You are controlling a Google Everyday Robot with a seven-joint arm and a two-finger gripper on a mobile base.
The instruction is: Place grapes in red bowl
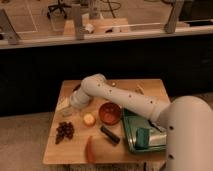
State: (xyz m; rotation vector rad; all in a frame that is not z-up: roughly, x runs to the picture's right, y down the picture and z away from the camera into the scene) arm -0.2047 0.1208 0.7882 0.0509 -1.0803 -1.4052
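Now the grapes (64, 131) lie front-left of the red bowl (110, 113), well apart. The gripper (75, 102) hangs left of the bowl, slightly further back; whether it grips I cannot tell.

Operator, your table (52, 152) carries every item noted here. The arm (125, 97) extends from the right across the table's back half. The gripper (75, 103) is over the back-left area, behind the grapes (64, 131) and left of the bowl (110, 113).

The grapes lie on the table toward the left front, apart from the bowl. The bowl stands near the table's middle. A small round fruit (89, 119) lies just left of the bowl, between it and the grapes. An oblong item (110, 135) lies before the bowl. A long item (90, 149) lies left of that, at the front edge. The tray (128, 146) sits at the right front, just right of the bowl, with items in it.
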